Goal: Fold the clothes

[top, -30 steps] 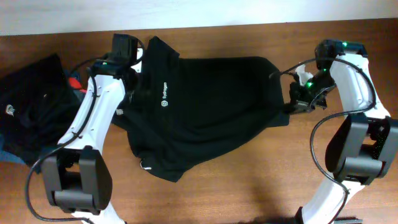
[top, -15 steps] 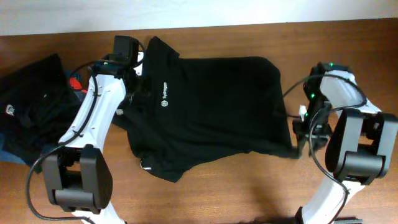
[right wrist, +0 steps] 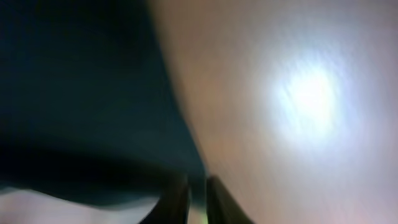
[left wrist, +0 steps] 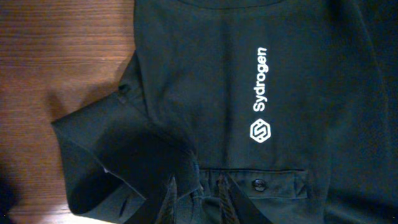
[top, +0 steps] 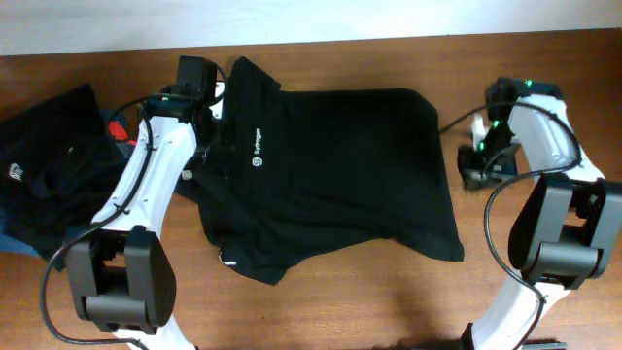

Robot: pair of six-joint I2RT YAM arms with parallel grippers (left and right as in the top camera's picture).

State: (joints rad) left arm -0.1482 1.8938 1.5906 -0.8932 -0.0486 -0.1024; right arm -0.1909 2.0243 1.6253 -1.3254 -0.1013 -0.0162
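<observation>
The overhead view looks straight down from well above the table (top: pixel 340 311) and takes in the whole shirt (top: pixel 340 165). The left wrist view faces down, close over the shirt's collar end, with the logo (left wrist: pixel 261 123) lying sideways. That logo and collar also show in the overhead view. The right wrist view sits very near the table, just off the shirt's right edge. It is blurred, with dark cloth filling its left side.
</observation>
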